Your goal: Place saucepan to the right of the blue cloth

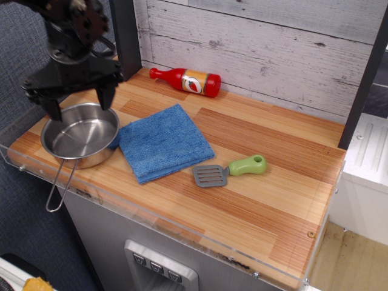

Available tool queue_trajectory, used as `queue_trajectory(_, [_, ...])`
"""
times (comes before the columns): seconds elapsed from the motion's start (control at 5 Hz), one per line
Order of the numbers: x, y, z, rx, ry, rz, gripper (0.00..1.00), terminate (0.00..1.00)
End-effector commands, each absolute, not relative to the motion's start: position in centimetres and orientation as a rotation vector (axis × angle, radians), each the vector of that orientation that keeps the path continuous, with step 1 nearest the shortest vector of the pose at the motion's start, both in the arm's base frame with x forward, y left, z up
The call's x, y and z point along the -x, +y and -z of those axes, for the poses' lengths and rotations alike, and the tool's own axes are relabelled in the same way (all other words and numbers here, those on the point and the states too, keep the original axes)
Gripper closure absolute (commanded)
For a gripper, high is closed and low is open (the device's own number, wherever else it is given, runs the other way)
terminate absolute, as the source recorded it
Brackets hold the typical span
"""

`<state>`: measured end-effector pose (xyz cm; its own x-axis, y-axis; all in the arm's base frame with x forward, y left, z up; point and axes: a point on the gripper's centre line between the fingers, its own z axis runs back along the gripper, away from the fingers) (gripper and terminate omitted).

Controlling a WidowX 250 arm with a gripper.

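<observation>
— Four loose things lie on your worktop (267,200), a striped wooden board with a clear rim along its front edge and a whitewashed plank wall behind it. Do you want them by size?

— Yes, biggest first. Where is the arm?

— Your arm (73,24) comes in from the top left corner, dark and bulky. Its hand (79,104) hangs over the far rim of the saucepan, fingers pointing down and spread wide, about as wide as the pan itself. One fingertip (53,109) is at the pan's far left edge, the other near its far right edge. You have hold of nothing; whether the tips touch the metal, I cannot tell.

— And the cloth?

— The blue cloth (163,142) lies flat, turned a little like a diamond, left of the board's middle. Its left corner touches the pan, or tucks just under its side.

— So the pan is on which side?

— The saucepan (80,134) stands upright at the cloth's left, near the front left corner, empty. Its thin wire handle (59,187) runs forward past the worktop's edge.

— The rest?

— A red sauce bottle (187,80) lies on its side against the back wall, cap to the left. Smallest is the spatula (229,170), grey blade and green handle, just in front of the cloth's right corner, apart from it.
</observation>
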<state>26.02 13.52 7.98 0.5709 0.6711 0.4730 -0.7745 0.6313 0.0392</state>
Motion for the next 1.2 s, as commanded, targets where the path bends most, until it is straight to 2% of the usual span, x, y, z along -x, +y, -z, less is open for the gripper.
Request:
queue_trajectory(0.0, [-26.6, 12.8, -6.3, -0.248, -0.434, -0.837, 0.0, 0.0])
queue_trajectory(0.6, [-26.1, 12.6, -3.2, -0.269, -0.399, -0.787, 0.0, 0.0])
queue_trajectory(0.8, [-25.9, 12.7, -3.0, -0.276, -0.397, -0.79, 0.0, 0.0])
queue_trajectory(1.0, [-25.7, 12.7, -2.8, -0.267, -0.406, -0.789, 1.0, 0.0])
